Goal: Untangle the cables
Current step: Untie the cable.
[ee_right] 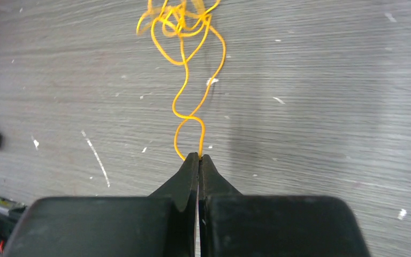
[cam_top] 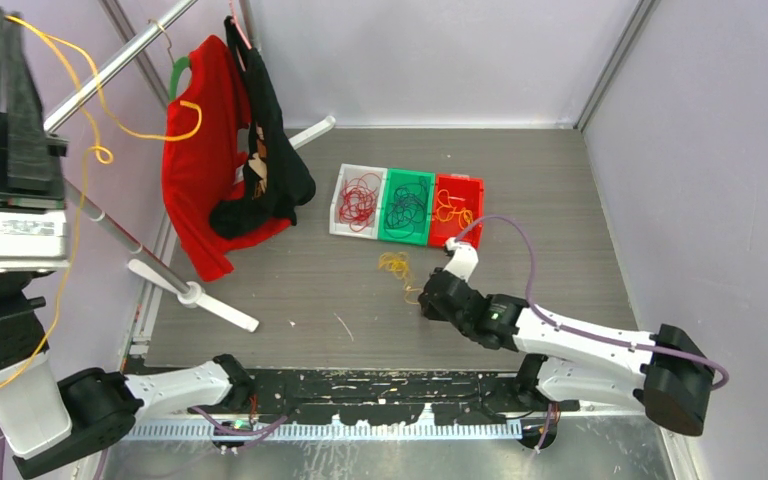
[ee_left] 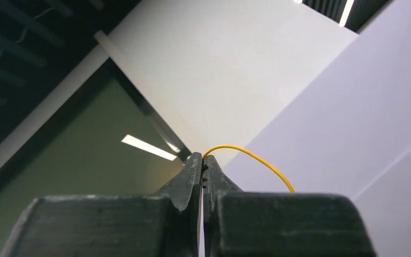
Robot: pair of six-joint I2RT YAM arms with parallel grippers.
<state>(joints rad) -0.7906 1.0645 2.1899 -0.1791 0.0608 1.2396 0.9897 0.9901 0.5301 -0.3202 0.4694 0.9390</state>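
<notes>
My left gripper (cam_top: 2, 14) is raised high, close to the top camera at the far left. It is shut on a yellow cable (cam_top: 145, 136) that loops out to the right and hangs down past the arm. In the left wrist view the yellow cable (ee_left: 251, 156) arcs out from the closed tips of the left gripper (ee_left: 203, 159). My right gripper (cam_top: 423, 298) is low over the table, shut on a strand of a small yellow-orange cable tangle (cam_top: 396, 265). In the right wrist view the strand (ee_right: 184, 107) runs from the right gripper (ee_right: 199, 157) up to the tangle (ee_right: 176, 16).
Three bins stand side by side at mid table. The white bin (cam_top: 341, 190) holds red cables, the green bin (cam_top: 392, 182) dark ones, the red bin (cam_top: 472, 188) orange ones. A red shirt (cam_top: 195, 170) and a black garment (cam_top: 278, 165) hang at the back left. A white foot of the clothes rack rests on the table.
</notes>
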